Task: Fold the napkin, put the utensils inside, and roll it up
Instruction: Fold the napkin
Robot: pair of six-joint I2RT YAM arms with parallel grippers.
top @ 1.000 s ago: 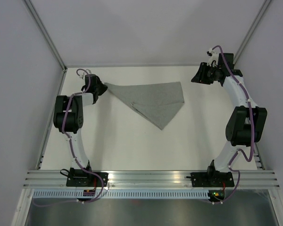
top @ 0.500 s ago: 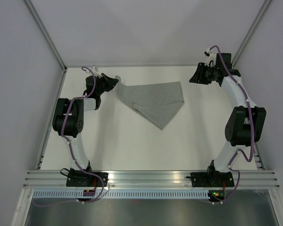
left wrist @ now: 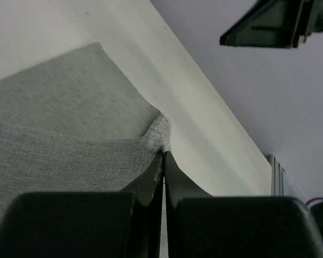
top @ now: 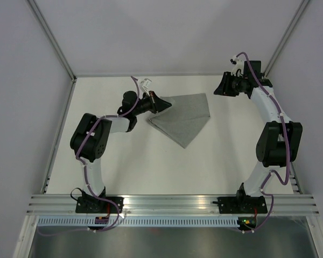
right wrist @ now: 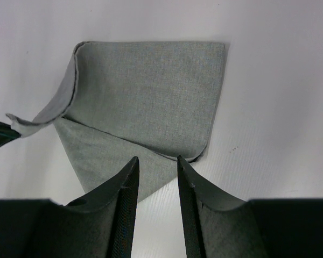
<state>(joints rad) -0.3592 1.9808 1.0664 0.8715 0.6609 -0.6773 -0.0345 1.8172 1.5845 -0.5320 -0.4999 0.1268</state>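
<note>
The napkin (top: pixel 185 115), partly folded, is laid toward twelve o'clock on the table (top: pixel 151 161). Its nine o'clock corner is pinched and lifted by the left gripper (top: pixel 160 103), presumably so a fold can be drawn across. The right gripper (top: pixel 224 86) is kept half parted, empty, at two o'clock.

Your left arm (top: pixel 91 142) bends sharply at the elbow. Its forearm reaches forward and to the right, so the left tool (top: pixel 162 104) points toward the middle. The jaws are pressed tight together, with a corner of the napkin (left wrist: pixel 70 134) pinched between the fingertips (left wrist: pixel 171 169). Your right arm (top: pixel 277 142) stands tall on its side, with the forearm stretched toward the far right. The right tool (right wrist: pixel 157 161) is held aloft and tilted downward, with its jaws parted and nothing between them.
</note>
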